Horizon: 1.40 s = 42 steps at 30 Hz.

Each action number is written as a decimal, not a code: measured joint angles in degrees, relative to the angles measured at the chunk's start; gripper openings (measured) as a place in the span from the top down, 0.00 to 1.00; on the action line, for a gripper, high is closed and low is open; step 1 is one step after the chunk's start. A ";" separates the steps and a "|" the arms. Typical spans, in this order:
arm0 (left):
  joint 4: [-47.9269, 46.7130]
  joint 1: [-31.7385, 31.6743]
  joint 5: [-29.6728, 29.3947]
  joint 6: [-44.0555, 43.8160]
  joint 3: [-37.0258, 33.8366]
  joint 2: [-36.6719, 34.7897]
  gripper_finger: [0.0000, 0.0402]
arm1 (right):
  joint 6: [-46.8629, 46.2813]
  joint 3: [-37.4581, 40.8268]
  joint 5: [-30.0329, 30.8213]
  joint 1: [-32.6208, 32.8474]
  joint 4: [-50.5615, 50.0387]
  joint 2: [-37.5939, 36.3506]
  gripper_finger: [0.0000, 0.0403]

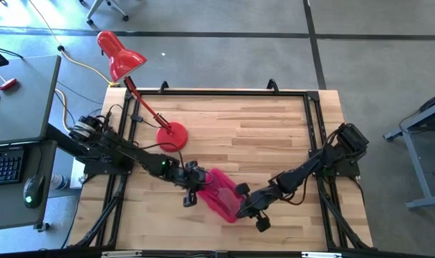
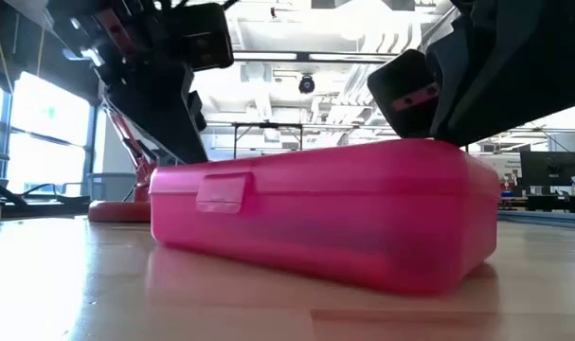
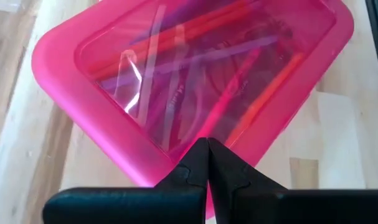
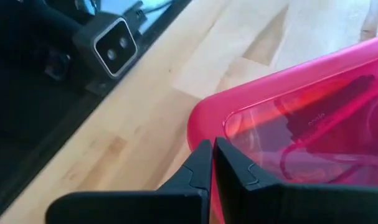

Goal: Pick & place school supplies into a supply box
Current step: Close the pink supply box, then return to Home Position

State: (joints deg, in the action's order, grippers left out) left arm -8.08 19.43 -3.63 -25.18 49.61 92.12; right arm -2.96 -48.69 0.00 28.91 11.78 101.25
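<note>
Pink and translucent, the supply box (image 2: 325, 213) lies on the wooden table (image 1: 274, 136), lid on top and clasp facing the low camera. Through the lid show the school supplies (image 3: 201, 68): orange, pink-red and pale sticks lying crossed. Pressed-together fingers of the left gripper (image 3: 207, 165) rest at one end of the box; the right gripper (image 4: 212, 165), likewise squeezed shut and holding nothing, bears on the opposite end, probably to press the lid closed. Behind the box stands a red desk lamp (image 1: 120, 57).
</note>
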 joint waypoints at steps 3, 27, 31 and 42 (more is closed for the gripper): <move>0.16 -0.99 0.50 1.16 -0.03 0.00 0.90 | 1.51 0.00 -0.10 -1.36 -3.58 -1.10 1.00; 0.08 -1.06 -0.17 7.65 1.31 -1.10 0.90 | 3.54 0.42 20.14 -1.96 -25.04 -20.68 1.00; -4.83 -1.06 0.29 14.01 5.57 -6.25 0.90 | 5.74 0.42 25.69 -1.29 -24.15 -22.81 1.00; -44.58 2.56 -11.36 9.63 15.10 -28.14 0.90 | -5.54 0.91 38.06 8.31 -42.13 -43.45 1.00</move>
State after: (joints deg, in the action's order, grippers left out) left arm -52.65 21.99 -14.99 -15.55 64.71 63.98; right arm -8.51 -47.78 38.06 37.22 -30.36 57.80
